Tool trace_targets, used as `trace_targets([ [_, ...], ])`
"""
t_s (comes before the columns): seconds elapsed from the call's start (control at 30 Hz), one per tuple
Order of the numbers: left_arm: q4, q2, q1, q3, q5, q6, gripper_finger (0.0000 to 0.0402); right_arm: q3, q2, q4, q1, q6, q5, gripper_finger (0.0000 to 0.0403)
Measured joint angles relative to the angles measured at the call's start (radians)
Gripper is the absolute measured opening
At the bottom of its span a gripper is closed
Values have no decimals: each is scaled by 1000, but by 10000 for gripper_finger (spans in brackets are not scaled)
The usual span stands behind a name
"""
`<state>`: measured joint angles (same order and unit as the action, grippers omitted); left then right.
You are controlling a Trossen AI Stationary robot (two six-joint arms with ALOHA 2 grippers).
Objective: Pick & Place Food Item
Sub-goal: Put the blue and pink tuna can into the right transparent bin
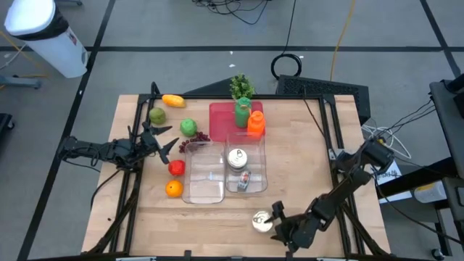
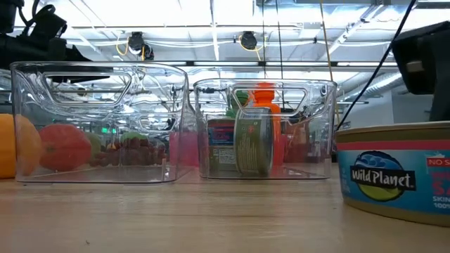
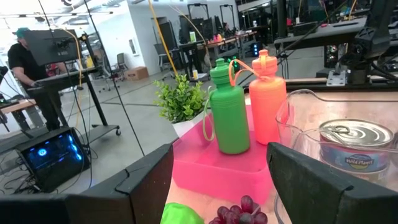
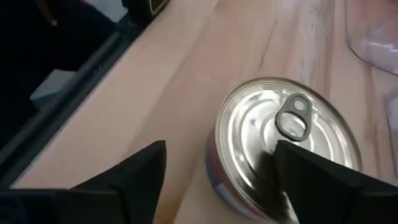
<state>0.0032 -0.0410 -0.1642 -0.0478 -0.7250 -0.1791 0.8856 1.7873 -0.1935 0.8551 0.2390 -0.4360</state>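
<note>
A flat round silver tin can with a pull-tab lid point(image 1: 262, 221) stands on the wooden tabletop point(image 1: 312, 145) near the front edge, in front of the two clear plastic bins point(image 1: 222, 167) at the middle. The right gripper point(image 1: 279, 226) is low at the can's right side; in the right wrist view its dark fingers point(image 4: 323, 177) stand spread, one overlapping the can's lid point(image 4: 292, 140) and the other on bare wood, so the jaws are parted and not clamped on the can. The left gripper point(image 1: 168, 145) hovers near the left edge, jaws released and holding nothing, beside a green apple-like fruit point(image 1: 188, 127) and dark red grapes point(image 1: 197, 137). Behind them a pink tray point(image 1: 225, 116) carries a green plastic bottle point(image 1: 242, 114) and an orange plastic bottle point(image 1: 255, 123).
</note>
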Motion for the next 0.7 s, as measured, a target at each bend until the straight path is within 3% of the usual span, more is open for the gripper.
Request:
trace_targets([
  [0.2,0,0,0,0,0,0,273,5,15,7,0,-30,-25,195],
  [0.47,0,0,0,0,0,0,273,-9,5,59,-20,-52,1,20],
  [0.7,0,0,0,0,0,0,273,-19,12,73,-28,-68,17,2],
])
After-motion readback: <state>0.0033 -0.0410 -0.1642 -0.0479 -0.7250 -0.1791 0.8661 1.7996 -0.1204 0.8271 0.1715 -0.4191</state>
